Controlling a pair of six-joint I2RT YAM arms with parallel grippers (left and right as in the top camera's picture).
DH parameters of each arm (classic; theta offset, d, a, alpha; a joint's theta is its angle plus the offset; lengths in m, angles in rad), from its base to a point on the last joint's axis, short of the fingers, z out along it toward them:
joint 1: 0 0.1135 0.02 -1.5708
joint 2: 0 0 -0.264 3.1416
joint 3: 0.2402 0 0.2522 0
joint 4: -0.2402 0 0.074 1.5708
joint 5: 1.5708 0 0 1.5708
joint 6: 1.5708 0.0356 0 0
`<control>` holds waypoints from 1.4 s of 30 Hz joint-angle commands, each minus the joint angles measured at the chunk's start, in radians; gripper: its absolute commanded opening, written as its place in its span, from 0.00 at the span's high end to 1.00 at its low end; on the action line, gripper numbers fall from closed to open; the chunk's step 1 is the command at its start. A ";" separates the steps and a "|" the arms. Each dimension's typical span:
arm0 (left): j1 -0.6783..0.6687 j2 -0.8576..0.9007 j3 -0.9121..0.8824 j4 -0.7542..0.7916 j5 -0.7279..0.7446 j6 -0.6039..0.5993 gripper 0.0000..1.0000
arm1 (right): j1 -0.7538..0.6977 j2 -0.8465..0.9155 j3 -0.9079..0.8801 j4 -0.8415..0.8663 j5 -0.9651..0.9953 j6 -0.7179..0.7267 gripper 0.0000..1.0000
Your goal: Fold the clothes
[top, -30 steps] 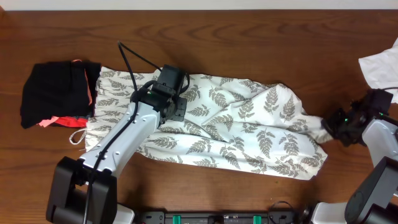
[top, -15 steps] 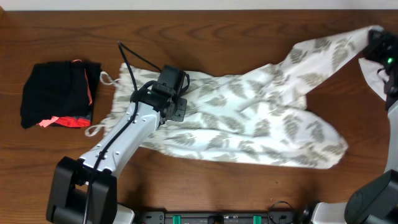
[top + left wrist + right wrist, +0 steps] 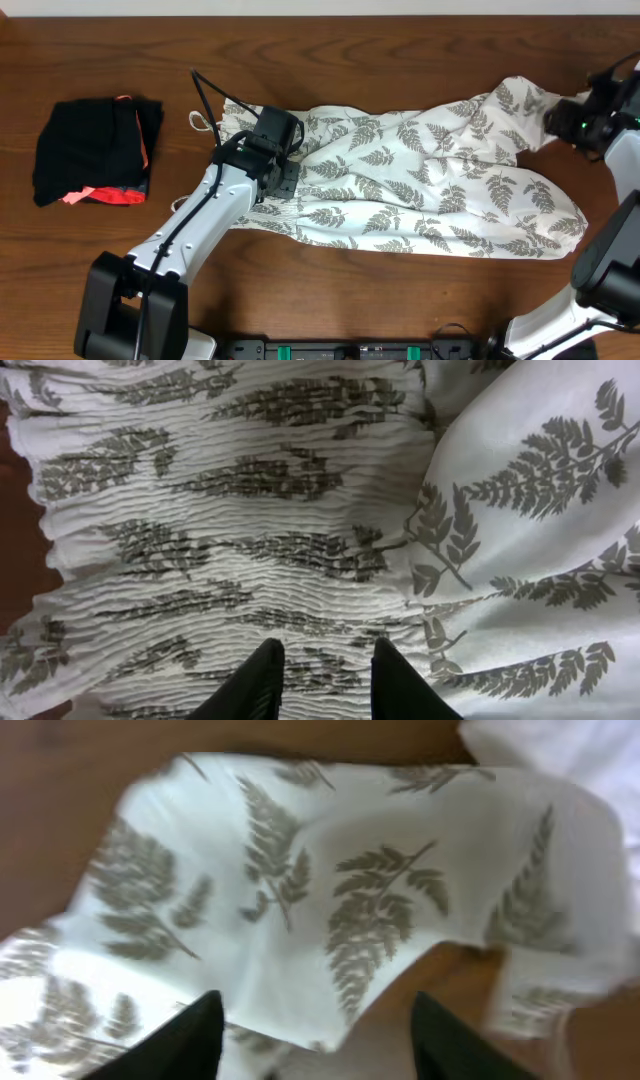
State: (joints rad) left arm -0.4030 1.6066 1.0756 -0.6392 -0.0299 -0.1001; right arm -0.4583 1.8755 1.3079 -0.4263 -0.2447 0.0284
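One dress [image 3: 420,190] sprawls across your bench [image 3: 400,50]; right claw [image 3: 318,1020] spread at its upper-right corner, left claw [image 3: 330,680] narrowly parted above its gathered part, grip unclear.

The left arm [image 3: 195,215] has smooth white shells on its long links, black joints and a bulky black base [image 3: 130,300] at the near left. A thin black cable [image 3: 205,100] loops off its boxy black wrist. Its jaws are two glossy black, rounded tips. The right arm [image 3: 625,170] shows a white link and a black wrist with a small green light [image 3: 583,125]. Its jaws are black too, and blurred.
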 commanded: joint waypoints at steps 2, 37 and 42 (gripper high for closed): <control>-0.002 0.005 0.002 -0.007 -0.004 0.014 0.70 | -0.021 -0.067 0.016 -0.005 0.045 0.000 0.41; 0.092 0.193 -0.017 0.133 0.161 -0.168 0.70 | 0.645 -0.156 0.012 -0.740 0.132 -0.130 0.44; 0.092 0.200 -0.018 0.132 0.161 -0.168 0.70 | 0.696 -0.055 0.012 -0.705 0.151 -0.091 0.46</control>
State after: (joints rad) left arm -0.3103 1.7962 1.0698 -0.5072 0.1257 -0.2626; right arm 0.2100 1.7695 1.3132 -1.1469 -0.1211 -0.1120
